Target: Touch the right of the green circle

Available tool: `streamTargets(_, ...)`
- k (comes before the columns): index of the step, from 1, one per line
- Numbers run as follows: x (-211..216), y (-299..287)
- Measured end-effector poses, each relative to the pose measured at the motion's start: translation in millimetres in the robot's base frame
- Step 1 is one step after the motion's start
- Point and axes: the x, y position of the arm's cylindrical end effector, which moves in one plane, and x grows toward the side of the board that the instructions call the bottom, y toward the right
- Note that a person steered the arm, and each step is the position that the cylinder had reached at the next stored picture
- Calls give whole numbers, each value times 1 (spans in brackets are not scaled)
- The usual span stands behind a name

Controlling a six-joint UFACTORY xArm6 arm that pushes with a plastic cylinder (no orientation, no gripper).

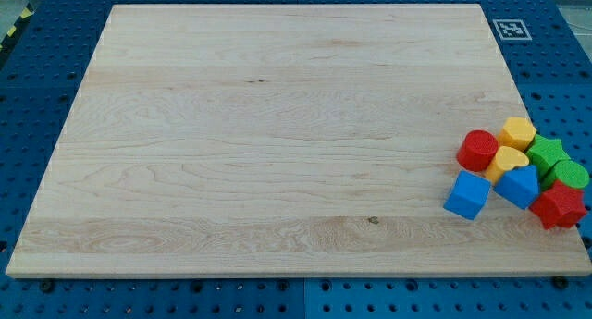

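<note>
The green circle (570, 175) lies at the view's right edge of the wooden board (277, 134), partly hidden in a tight cluster of blocks. Next to it are a green star (546, 153), a red star-like block (559, 206), a blue block (519, 185), a yellow heart (508, 160), a yellow hexagon (517, 131), a red cylinder (477, 150) and a blue cube (468, 194). My rod and its tip do not show in this view.
A black-and-white marker tag (511, 29) sits at the board's top right corner. The board lies on a blue perforated table (28, 88). The cluster sits close to the board's right edge.
</note>
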Motion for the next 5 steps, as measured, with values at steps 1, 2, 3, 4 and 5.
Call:
streamTargets(1, -11, -1)
streamTargets(2, -64, -1)
streamTargets(3, -68, 0)
streamTargets(4, -74, -6)
streamTargets(5, -74, -9)
